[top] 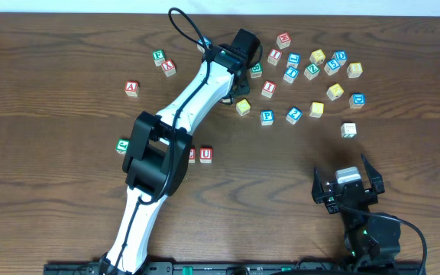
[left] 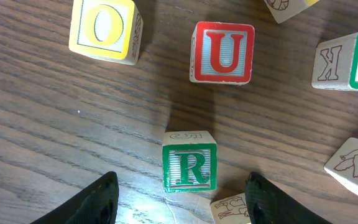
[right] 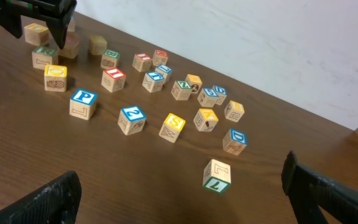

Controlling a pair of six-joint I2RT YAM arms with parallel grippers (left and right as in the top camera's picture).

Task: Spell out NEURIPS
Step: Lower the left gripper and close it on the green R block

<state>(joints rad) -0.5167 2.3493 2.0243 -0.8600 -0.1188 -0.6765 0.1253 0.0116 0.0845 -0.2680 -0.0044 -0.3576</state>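
1. Stretching right across the worktop (top: 52, 214), the left arm (top: 189, 99) reaches into the far scatter of loose cubes, since that's where the unused letters lie. The right hand (top: 347, 183) sits parked at the near edge, spread wide and empty, well out of the way.
2. Front left there's a red U cube (top: 205, 154) with another cube just beside it, half hidden under the arm. A green cube (top: 121, 145) sits further along, letter unreadable from here. Looks like the start of the word to me, so R would be next.
3. The green R cube (left: 190, 168) sits flat, letter up, right between the fingers of the left hand (left: 182, 194). That hand is open with a gap either side, gripping nothing yet. I'd guess it's straddling so a squeeze catches the side faces.
4. A spare red U (left: 222, 53) sits just beyond the R. A picture cube (left: 232, 208) crowds its near corner and could get bumped.
5. The red I (top: 268, 88), blue P (top: 266, 117) and yellow S (right: 173, 126) wait in the scatter.
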